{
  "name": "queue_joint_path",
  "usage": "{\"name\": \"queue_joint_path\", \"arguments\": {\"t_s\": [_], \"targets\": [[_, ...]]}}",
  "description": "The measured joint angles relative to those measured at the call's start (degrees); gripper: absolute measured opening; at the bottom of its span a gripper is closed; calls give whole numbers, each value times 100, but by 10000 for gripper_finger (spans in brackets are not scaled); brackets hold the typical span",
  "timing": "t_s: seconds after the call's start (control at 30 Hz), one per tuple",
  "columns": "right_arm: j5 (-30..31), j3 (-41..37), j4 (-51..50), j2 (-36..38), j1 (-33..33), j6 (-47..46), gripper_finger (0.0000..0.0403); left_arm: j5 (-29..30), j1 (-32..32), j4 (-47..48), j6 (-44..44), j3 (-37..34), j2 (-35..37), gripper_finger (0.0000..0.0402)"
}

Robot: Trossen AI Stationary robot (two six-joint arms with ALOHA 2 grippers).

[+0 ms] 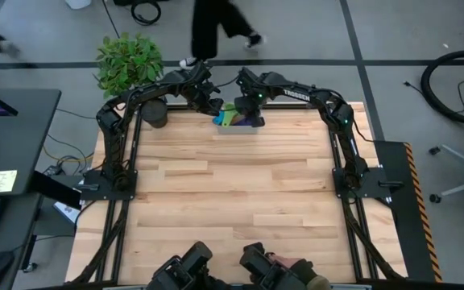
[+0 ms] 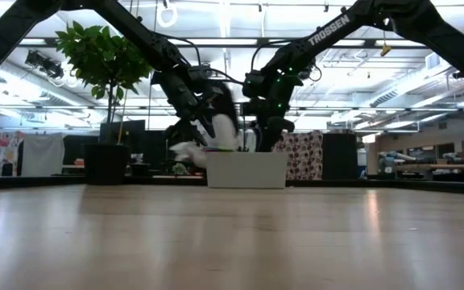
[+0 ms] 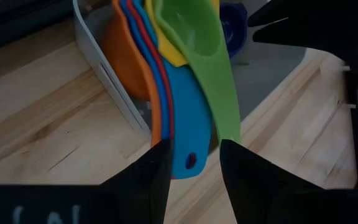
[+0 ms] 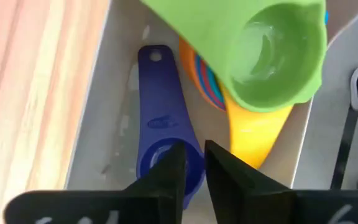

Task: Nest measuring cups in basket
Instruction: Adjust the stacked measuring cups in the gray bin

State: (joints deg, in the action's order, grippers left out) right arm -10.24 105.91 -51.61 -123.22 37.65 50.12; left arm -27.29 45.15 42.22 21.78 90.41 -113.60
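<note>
The bright green plastic measuring cup [image 4: 272, 53] looks smooth and glossy. The pale grey plastic basket [image 3: 107, 68] is matt. The light wooden table [image 1: 232, 193] shows plank grain.

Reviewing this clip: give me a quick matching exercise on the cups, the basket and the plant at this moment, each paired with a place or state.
Things:
1. green cup
2. dark blue cup
3. basket
4. plant

Places or states:
a. lying apart on the basket floor
b. at the table's far edge, between both grippers
c. on the table's far left corner
d. topmost of the stacked cups

Pairs: 1-d, 2-a, 3-b, 4-c
</note>
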Motion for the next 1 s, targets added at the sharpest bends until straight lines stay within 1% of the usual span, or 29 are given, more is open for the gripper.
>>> {"name": "queue_joint_path", "arguments": {"t_s": [0.17, 0.27, 0.43, 0.53, 0.73, 1.0], "targets": [[-34, 4, -39, -3, 37, 571, 86, 0, 0, 2, -2, 0, 0, 141], [-173, -8, -166, -46, 107, 907, 86, 0, -2, 2, -6, 0, 0, 141], [-185, -250, -242, -46, 170, 1266, 78, 1, -2, 6, -11, 0, 0, 141], [-343, -421, -95, -46, 190, 1308, 74, 1, -2, 7, -13, 0, 0, 141], [-196, -704, 410, -46, 192, 1364, 71, 2, 2, 4, -66, 0, 0, 141], [-182, -883, 692, -31, 192, 1458, 71, 1, 2, 1, -149, 0, 0, 141]]}}
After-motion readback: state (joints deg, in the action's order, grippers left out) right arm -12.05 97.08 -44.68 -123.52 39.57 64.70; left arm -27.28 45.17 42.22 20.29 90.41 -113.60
